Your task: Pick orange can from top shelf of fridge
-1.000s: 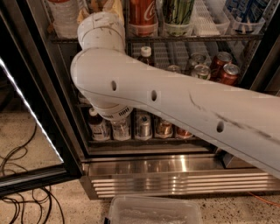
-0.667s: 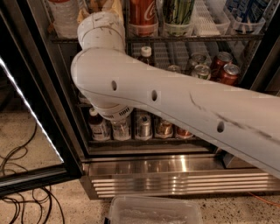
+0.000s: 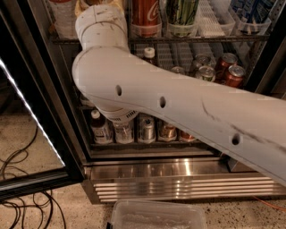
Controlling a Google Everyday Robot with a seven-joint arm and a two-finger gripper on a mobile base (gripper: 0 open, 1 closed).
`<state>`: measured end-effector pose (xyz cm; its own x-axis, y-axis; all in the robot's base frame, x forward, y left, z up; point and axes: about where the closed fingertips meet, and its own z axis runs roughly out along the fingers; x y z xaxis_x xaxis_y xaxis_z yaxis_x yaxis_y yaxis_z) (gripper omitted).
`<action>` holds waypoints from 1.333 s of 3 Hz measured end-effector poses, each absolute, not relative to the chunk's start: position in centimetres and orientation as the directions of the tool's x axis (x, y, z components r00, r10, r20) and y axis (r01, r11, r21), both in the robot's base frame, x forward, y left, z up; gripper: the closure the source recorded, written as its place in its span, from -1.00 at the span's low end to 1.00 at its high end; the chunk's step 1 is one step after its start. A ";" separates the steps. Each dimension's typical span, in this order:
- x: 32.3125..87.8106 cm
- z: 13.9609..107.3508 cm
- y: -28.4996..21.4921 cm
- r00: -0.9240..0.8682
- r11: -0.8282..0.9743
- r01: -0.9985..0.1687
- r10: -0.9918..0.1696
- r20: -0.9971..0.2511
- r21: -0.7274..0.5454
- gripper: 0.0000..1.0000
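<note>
The fridge stands open in front of me, with drinks on wire racks. My white arm crosses the view from the lower right, and its wrist rises past the top shelf and out of the top edge. The gripper is out of view above the frame. A gold-orange patch shows at the top edge beside the wrist; I cannot tell whether it is the orange can. A red cola can stands just right of the wrist on the top shelf.
A green can, white lane dividers and a blue pack share the top shelf. Red cans stand on the middle rack, bottles and cans on the bottom one. The glass door hangs open at left. Cables and a clear bin lie on the floor.
</note>
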<state>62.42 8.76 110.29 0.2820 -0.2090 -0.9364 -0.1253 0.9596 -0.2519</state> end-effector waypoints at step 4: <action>53.7 113.2 10.0 0.226 0.856 -0.516 0.105 -0.968 -0.028 1.00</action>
<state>53.73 10.00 113.17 0.2264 0.1053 -0.9683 -0.5164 0.8559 -0.0277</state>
